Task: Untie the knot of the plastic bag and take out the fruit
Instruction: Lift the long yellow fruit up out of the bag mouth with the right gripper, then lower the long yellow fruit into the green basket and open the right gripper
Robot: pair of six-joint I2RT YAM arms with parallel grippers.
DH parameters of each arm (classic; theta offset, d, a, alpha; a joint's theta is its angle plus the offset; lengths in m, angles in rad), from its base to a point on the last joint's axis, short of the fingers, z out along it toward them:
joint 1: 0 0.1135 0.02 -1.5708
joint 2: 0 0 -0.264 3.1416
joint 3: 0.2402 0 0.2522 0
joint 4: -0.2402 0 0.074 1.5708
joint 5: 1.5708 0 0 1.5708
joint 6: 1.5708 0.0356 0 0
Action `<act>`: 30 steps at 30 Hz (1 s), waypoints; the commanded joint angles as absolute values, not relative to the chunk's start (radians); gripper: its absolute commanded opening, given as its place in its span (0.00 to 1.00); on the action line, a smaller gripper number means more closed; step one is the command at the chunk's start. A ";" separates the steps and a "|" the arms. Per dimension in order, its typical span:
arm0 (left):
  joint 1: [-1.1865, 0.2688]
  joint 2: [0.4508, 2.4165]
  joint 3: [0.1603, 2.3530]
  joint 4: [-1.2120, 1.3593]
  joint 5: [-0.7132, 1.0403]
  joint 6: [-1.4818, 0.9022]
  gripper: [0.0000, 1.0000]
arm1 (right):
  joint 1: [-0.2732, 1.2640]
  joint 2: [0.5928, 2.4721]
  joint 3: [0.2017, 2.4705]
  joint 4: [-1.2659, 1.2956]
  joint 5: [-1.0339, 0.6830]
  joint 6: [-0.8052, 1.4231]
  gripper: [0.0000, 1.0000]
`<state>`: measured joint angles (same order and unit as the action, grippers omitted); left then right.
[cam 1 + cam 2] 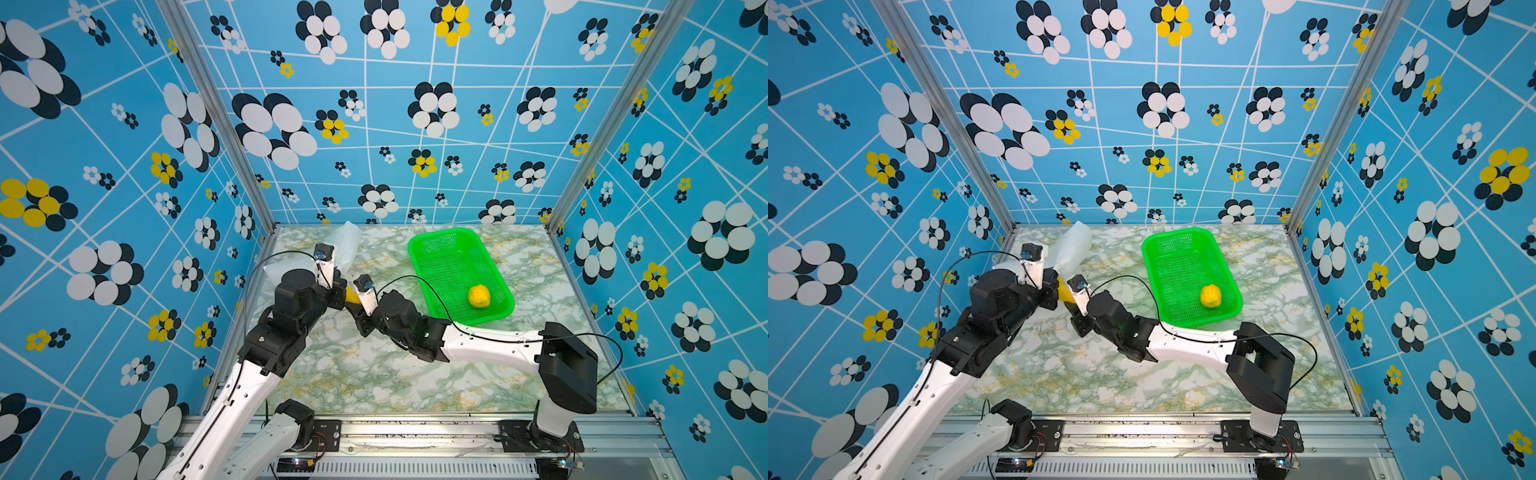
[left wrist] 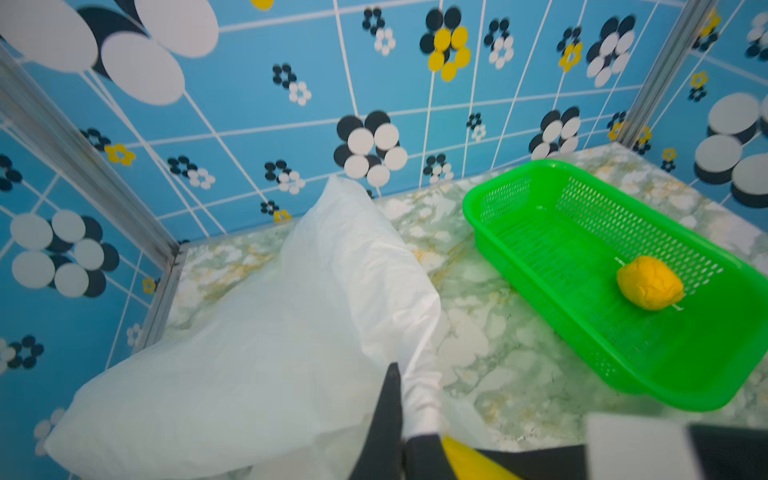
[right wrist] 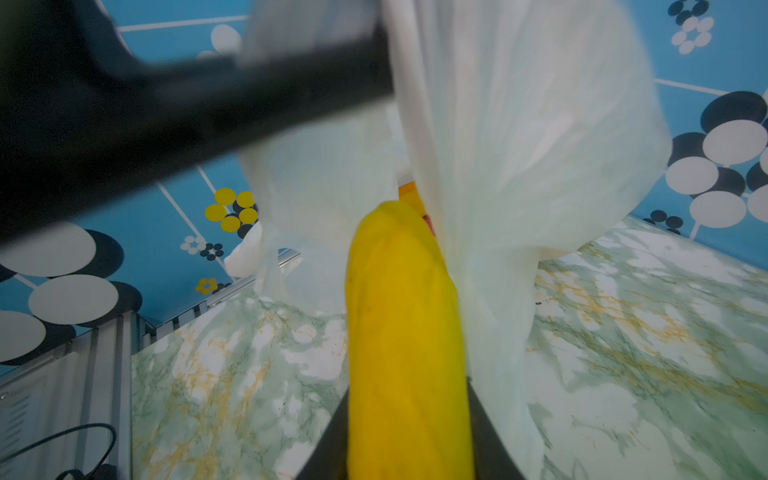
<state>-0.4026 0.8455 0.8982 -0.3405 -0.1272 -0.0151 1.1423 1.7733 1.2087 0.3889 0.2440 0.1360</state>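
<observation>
Now the plastic bag (image 1: 343,245) lies on the counter (image 1: 374,374) near its far left corner. It is white, thin and half transparent, and it looks puffed up. Its body spreads toward the left edge, and one end rises toward the far edge.

The left end effector (image 2: 401,419) is closed on the plastic bag. In the left wrist view, its two black fingers (image 2: 386,399) pinch a narrow white strip of the bag's edge and hold that side up from the counter.

The right end effector (image 3: 409,449) is just beside the left one, a little left of the counter's middle. It grips a long yellow fruit (image 3: 407,332) between its dark fingers. The jaws are only partly closed, because the fruit fills the gap between them. The far tip of this fruit is at the opening of the bag, and the loose plastic hangs against its side. In both top views only a small yellow part (image 1: 351,295) shows between the two end effectors. Behind the tip, small orange and red pieces (image 3: 415,195) show inside the bag, but I cannot tell what they are.

A green basket (image 1: 488,321) with mesh walls stands on the right half of the counter, closer to the far edge and turned at an angle. One round yellow-orange fruit (image 1: 478,296) lies in the near end of the basket, well apart from the bag.
</observation>
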 commanded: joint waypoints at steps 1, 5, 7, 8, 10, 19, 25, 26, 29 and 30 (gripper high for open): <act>-0.410 0.837 0.845 -0.332 -0.194 -0.051 0.00 | 1.141 1.746 1.149 0.446 0.325 0.124 0.30; -0.410 0.824 0.861 -0.340 -0.254 -0.047 0.00 | 1.141 1.715 1.120 0.450 0.360 0.132 0.30; -0.410 0.828 0.886 -0.353 -0.276 -0.040 0.00 | 1.140 1.697 1.112 0.442 0.392 0.133 0.30; -0.410 0.832 0.904 -0.364 -0.284 -0.038 0.00 | 1.141 1.686 1.108 0.430 0.420 0.129 0.30; -0.412 0.838 0.941 -0.399 -0.299 -0.037 0.00 | 1.140 1.665 1.091 0.418 0.471 0.114 0.30; -0.507 0.759 0.971 -0.508 -0.391 -0.074 0.00 | 1.081 1.413 0.910 0.439 0.545 0.087 0.30; -0.570 0.722 0.920 -0.459 -0.397 -0.067 0.00 | 0.948 1.256 0.813 0.394 0.528 0.163 0.30; -0.571 0.736 0.916 -0.464 -0.392 -0.073 0.00 | 0.912 1.251 0.811 0.365 0.524 0.198 0.29; -0.575 0.781 0.925 -0.495 -0.390 -0.093 0.00 | 0.792 1.281 0.845 0.226 0.495 0.306 0.29; -0.579 0.788 0.926 -0.501 -0.405 -0.096 0.00 | 0.754 1.305 0.867 0.171 0.488 0.336 0.28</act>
<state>-0.5663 0.7605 0.9356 -0.4767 -0.3759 -0.0704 0.8215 1.2659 0.8349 0.3290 0.5053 0.2173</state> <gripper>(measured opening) 0.041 0.311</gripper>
